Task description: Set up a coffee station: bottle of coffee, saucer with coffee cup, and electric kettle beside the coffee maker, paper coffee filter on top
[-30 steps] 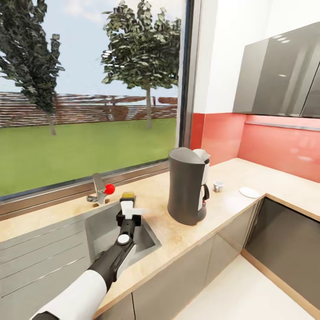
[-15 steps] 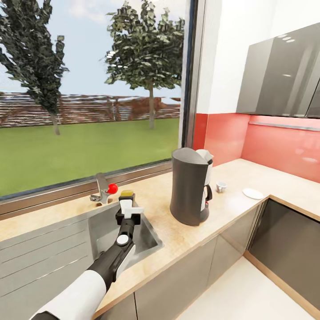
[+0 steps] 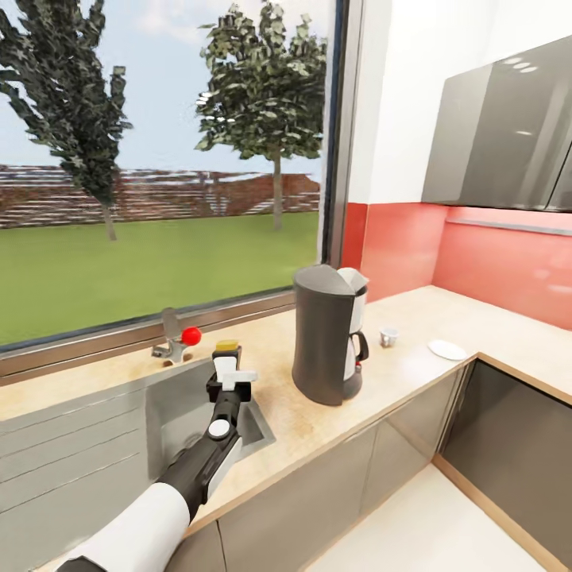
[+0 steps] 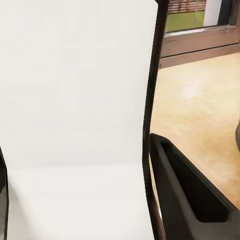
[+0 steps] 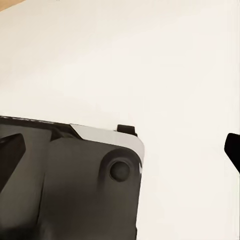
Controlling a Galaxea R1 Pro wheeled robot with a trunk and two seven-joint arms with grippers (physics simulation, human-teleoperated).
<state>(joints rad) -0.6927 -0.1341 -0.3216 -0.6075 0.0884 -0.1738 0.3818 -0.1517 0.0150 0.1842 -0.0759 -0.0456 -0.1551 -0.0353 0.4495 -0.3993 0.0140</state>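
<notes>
A kitchen countertop is shown; the bottle of coffee is pinched in the left gripper. It could be dropped into the sink if grip slackens.

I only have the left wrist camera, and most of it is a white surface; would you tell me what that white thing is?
Observer: In the head view, the left gripper is closed on a white-labelled bottle of coffee, held over the sink.
Operator: Thank you. Where is the coffee maker from there?
Observer: The coffee maker stands upright on the countertop, to the right of the sink and apart from the gripper.
Operator: Is anything beyond it?
Observer: Farther right, a small cup and a white saucer sit apart on the countertop; the cup is not on the saucer.
</notes>
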